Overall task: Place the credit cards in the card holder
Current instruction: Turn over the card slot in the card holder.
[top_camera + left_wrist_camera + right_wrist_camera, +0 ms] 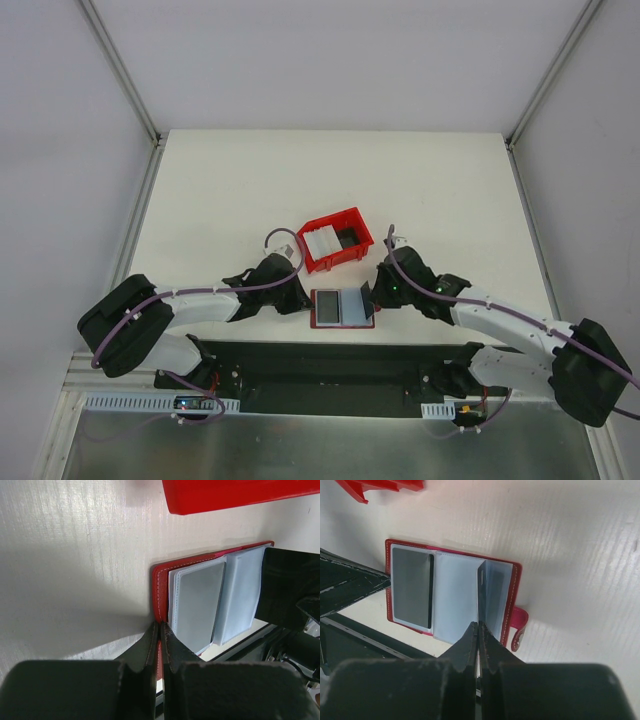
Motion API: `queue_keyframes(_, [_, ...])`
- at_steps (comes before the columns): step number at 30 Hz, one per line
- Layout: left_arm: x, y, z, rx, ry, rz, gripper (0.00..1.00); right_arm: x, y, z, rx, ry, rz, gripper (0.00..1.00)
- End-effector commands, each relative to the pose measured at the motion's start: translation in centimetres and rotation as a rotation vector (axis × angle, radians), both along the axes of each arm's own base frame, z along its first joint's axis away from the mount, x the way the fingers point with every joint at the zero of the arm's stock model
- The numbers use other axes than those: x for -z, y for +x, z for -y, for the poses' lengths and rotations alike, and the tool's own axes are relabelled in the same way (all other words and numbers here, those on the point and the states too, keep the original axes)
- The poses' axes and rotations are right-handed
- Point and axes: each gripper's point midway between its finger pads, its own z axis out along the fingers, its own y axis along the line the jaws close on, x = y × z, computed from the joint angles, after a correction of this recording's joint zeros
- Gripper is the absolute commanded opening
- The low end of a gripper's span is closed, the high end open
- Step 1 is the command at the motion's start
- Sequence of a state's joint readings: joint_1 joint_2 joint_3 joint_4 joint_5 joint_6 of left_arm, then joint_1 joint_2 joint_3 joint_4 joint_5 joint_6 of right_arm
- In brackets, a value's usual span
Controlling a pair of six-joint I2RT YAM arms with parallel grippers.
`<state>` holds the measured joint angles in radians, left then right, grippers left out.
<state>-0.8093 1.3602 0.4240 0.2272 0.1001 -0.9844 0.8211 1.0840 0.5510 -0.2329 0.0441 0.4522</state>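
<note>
The red card holder (342, 307) lies open near the table's front edge, its pale blue-grey pockets facing up. A grey card (411, 587) sits in its left pocket and also shows in the left wrist view (197, 605). My left gripper (160, 630) is shut on the holder's red left edge (158, 592). My right gripper (478, 627) is shut on a dark credit card (480, 590), held on edge over the holder's right pockets. The closing tab (518, 625) sticks out on the right. More whitish cards (320, 242) lie in the red bin.
The open-topped red plastic bin (358, 222) stands just behind the holder, close to both grippers. The table's front edge and the black base rail (330, 365) lie right below the holder.
</note>
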Motion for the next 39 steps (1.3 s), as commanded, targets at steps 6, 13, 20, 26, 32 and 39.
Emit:
queue_keyframes(6, [3.0, -2.0, -3.0, -0.001, 0.136, -0.091, 0.0, -1.3, 0.1, -3.1, -0.038, 0.075, 0.004, 0.0])
queue_keyframes(13, [3.0, -2.0, -3.1, -0.003, 0.136, -0.092, 0.0, -3.0, 0.2, -3.4, -0.045, 0.028, 0.05, 0.0])
queue_keyframes(20, [3.0, -2.0, -2.9, 0.002, 0.134, -0.092, 0.0, -4.7, 0.0, -5.9, -0.104, 0.077, 0.066, 0.0])
queue_keyframes(26, [3.0, -2.0, -3.0, 0.001, 0.134, -0.089, 0.0, -3.7, -0.4, -8.7, -0.161, 0.098, 0.024, 0.0])
queue_keyframes(32, [3.1, -2.1, -3.3, -0.006, 0.137, -0.091, 0.0, -4.2, 0.5, -8.4, -0.122, 0.101, 0.066, 0.0])
queue_keyframes(39, [3.3, -2.1, -3.2, -0.005, 0.141, -0.1, 0.0, -3.4, 0.9, -6.9, -0.015, 0.2, 0.065, 0.0])
